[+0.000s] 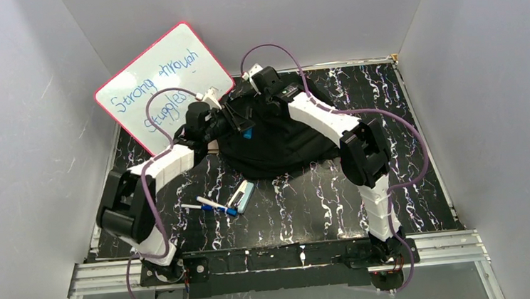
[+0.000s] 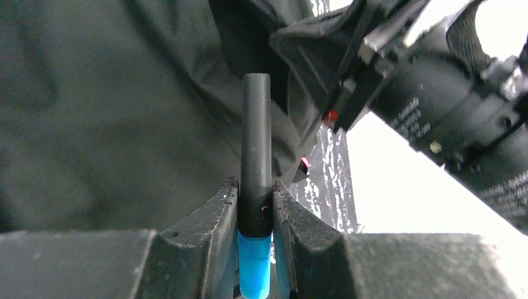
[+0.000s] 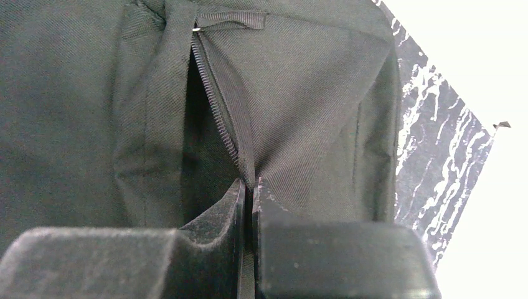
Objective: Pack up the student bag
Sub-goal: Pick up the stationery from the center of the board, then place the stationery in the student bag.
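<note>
Student bag, lying flat, long axis left-right

The work surface is a table with a black top veined in white, marble-style. Three plain pale grey walls enclose it: the left wall, the back wall and the right wall, meeting at the two far corners. An aluminium rail runs along the table's near edge. A whiteboard with a pink-red frame leans tilted in the far left corner and carries blue handwriting. Illumination is even and diffuse, with soft shadows only.
</note>
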